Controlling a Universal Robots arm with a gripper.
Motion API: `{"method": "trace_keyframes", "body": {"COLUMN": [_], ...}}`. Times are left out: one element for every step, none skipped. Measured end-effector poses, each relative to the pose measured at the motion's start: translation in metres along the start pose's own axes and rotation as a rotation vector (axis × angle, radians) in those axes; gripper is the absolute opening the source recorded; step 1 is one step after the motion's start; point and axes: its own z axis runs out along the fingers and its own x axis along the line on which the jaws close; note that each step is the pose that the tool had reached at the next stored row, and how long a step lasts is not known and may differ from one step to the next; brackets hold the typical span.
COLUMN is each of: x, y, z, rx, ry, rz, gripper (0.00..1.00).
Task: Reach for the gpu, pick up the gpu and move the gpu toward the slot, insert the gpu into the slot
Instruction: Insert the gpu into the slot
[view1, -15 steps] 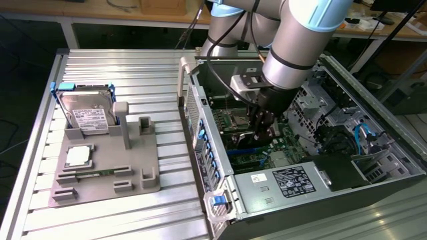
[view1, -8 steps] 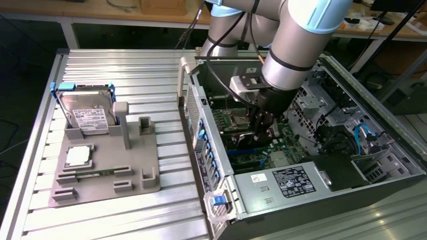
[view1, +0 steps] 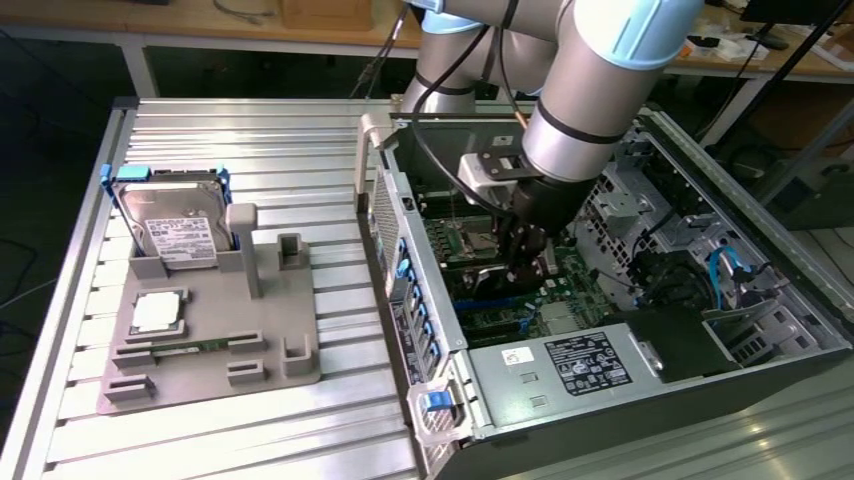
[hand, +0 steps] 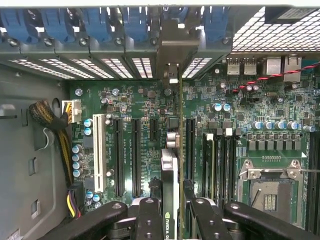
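Observation:
My gripper (hand: 170, 212) is shut on the gpu (hand: 170, 167), a thin dark card seen edge-on between the two black fingers (hand: 149, 217). The card's silvery end bracket (hand: 175, 47) stands against the case's rear wall, between the blue slot clips. The card hangs over the green motherboard (hand: 240, 105), in line with its long black connector strips. The slot right under the card is hidden by it; I cannot tell whether the card touches it. In the exterior view the gripper (view1: 525, 262) reaches down inside the open computer case (view1: 400, 250).
Parallel long black slots (hand: 136, 155) lie on either side of the card, and the square silver processor socket (hand: 270, 192) is nearby. A cable bundle (hand: 50, 125) runs along the case wall. Outside the case, a hard drive (view1: 174, 235) stands on a grey fixture (view1: 214, 345).

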Motion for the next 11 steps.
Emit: {"method": "trace_keyframes", "body": {"x": [0.0,0.0,0.0,0.0,0.0,0.0,0.0,0.0,0.0,0.0,0.0], "y": [0.0001,0.0002,0.0004,0.0006,0.0009,0.0014,0.0015,0.0015,0.0016,0.0016,0.0017], "z": [0.0002,0.0004,0.0005,0.0007,0.001,0.0013,0.0014,0.0015,0.0017,0.0019,0.002], "rx": [0.0,0.0,0.0,0.0,0.0,0.0001,0.0,-0.0001,-0.0004,-0.0008,-0.0014], "ry": [0.0,-0.0001,0.0,0.0,0.0,0.0,0.0,0.0001,0.0,0.0,0.0], "rz": [0.0,0.0,0.0,0.0,0.0,0.0,0.0,0.0,0.0,0.0,0.0], "gripper": [0.27,0.27,0.27,0.27,0.27,0.27,0.27,0.27,0.27,0.27,0.27]}}
